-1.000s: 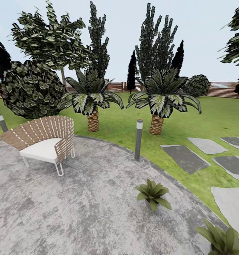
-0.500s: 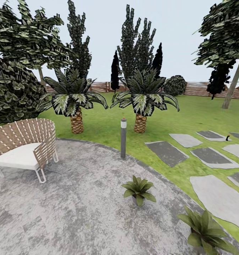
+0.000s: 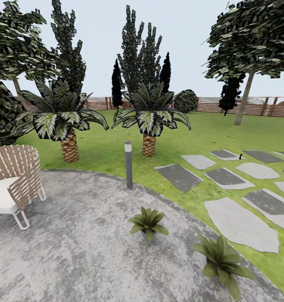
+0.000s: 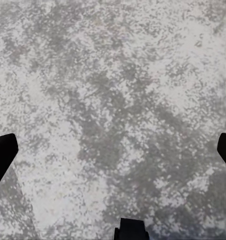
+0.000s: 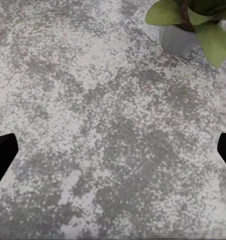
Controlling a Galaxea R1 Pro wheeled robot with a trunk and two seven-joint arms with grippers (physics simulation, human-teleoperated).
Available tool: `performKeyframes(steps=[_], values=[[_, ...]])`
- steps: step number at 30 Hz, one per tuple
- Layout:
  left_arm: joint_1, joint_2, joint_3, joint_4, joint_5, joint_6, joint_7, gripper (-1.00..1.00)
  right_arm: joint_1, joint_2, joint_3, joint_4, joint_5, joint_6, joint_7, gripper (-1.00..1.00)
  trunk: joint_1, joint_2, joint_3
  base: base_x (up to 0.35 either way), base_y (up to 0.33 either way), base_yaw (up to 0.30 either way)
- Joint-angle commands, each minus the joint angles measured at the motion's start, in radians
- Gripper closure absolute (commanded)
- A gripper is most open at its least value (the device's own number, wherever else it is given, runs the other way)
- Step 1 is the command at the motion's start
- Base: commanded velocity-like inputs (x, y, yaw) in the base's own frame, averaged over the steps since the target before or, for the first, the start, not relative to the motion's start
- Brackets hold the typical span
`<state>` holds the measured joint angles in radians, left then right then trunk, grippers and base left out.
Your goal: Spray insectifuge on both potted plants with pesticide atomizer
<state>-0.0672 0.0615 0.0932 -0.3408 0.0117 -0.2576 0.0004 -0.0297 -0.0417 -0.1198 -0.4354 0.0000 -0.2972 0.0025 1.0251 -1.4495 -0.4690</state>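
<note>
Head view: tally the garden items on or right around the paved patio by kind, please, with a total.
Small potted plants: 2, one farther in on the patio, one near its edge
Palm-like shrubs on the lawn: 2
Post lamp: 1
Wicker chair: 1
Total: 6

Two potted plants (image 3: 148,222) (image 3: 221,261) on patio (image 3: 74,251); atomizer (image 3: 241,157) on stepping stone (image 3: 226,154)

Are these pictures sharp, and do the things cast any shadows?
Head view: sharp, evenly lit; the potted plants and post cast no clear shadows on the patio. Both wrist views: patio grainy and mottled, the dark fingertips crisp-edged.
</note>
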Motion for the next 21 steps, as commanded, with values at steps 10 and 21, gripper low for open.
performKeyframes(steps=[10,21], values=[[0.000,-0.002,-0.002,0.000,-0.001,-0.003,-0.002,-1.00,-0.001,0.000,-0.001,0.001,0.000,-0.003,0.000,-1.00,0.000,0.000,-0.001,0.000,-0.234,-0.299],[0.000,-0.002,-0.007,0.000,-0.001,-0.003,-0.002,-1.00,-0.001,0.000,-0.001,0.001,0.000,-0.003,-0.001,-1.00,0.000,0.000,-0.001,0.000,-0.269,-0.299]])
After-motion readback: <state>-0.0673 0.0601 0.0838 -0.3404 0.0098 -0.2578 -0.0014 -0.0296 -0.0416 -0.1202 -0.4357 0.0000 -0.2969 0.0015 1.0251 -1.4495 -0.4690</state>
